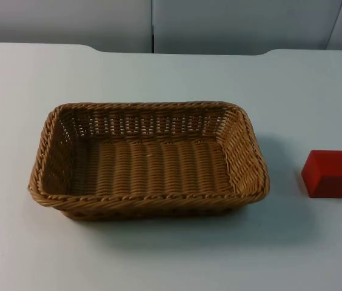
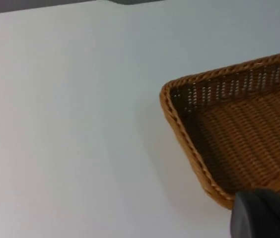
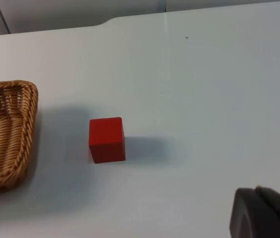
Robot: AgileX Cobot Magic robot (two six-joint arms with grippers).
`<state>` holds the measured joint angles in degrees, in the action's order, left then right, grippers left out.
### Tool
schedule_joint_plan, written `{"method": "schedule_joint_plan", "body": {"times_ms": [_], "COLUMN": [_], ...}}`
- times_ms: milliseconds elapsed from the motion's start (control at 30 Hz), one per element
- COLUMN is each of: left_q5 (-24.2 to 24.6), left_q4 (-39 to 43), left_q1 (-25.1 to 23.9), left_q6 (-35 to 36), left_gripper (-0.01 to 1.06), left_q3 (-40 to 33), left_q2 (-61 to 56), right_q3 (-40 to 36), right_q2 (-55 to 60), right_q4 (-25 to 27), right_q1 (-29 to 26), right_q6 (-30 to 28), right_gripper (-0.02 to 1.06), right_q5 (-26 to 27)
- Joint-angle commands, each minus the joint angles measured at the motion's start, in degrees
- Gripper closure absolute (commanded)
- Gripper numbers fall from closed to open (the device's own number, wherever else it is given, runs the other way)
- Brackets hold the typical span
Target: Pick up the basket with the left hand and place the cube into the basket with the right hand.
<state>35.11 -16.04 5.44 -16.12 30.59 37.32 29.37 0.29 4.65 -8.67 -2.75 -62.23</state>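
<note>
An empty wicker basket [image 1: 150, 160] sits mid-frame on the white table [image 1: 159, 254], a red cube [image 1: 328, 174] apart at right; both grippers' finger states cannot be told; a one-sided rim grasp could tip the basket.

one black fingertip [image 2: 266, 214] of each end effector shows, state unclear.

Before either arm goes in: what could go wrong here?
1. The wicker basket lies flat on the white table. Its rim is braided and its walls slope outward, so a pinch on the rim may slip or tip the basket.
2. The red cube stands apart from the basket, near the table's right side. A glancing touch could push it further out.
</note>
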Motion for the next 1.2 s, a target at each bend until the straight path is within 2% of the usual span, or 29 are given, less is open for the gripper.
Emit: {"method": "schedule_joint_plan", "body": {"times_ms": [0, 300, 600, 767, 833, 867, 933, 1167], "left_q5": [-3.6, -5.6, -5.0, -1.9, 2.1, 2.1, 4.1, 2.6], "left_q4": [1.6, 2.8, 5.2, 0.5, -5.7, -5.7, -11.2, -12.2], "left_q1": [0.4, 0.4, 0.4, 0.4, 0.4, 0.4, 0.4, 0.4], "left_q6": [0.7, 1.8, 1.7, 0.7, -4.6, -4.6, -9.1, -9.2], "left_gripper": [1.05, 1.05, 1.05, 1.05, 1.05, 1.05, 1.05, 1.05], "left_q3": [0.1, 0.4, 8.4, 12.0, 13.1, 13.1, 13.3, 13.3], "left_q2": [3.9, 12.8, 20.0, 26.2, 30.4, 30.4, 34.3, 39.9], "right_q3": [-0.3, -0.3, -0.3, -0.3, -0.3, -0.3, -0.3, -0.3], "right_q2": [-0.3, -0.3, -0.3, -0.3, -0.3, -0.3, -0.3, -0.3], "right_q4": [0.1, 0.1, 0.1, 0.1, 0.1, 0.1, 0.1, 0.1], "right_q1": [0.1, 0.1, 0.1, 0.1, 0.1, 0.1, 0.1, 0.1], "right_q6": [0.0, 0.0, 0.0, 0.0, 0.0, 0.0, 0.0, 0.0], "right_gripper": [1.05, 1.05, 1.05, 1.05, 1.05, 1.05, 1.05, 1.05], "right_q5": [0.3, 0.3, 0.3, 0.3, 0.3, 0.3, 0.3, 0.3]}}
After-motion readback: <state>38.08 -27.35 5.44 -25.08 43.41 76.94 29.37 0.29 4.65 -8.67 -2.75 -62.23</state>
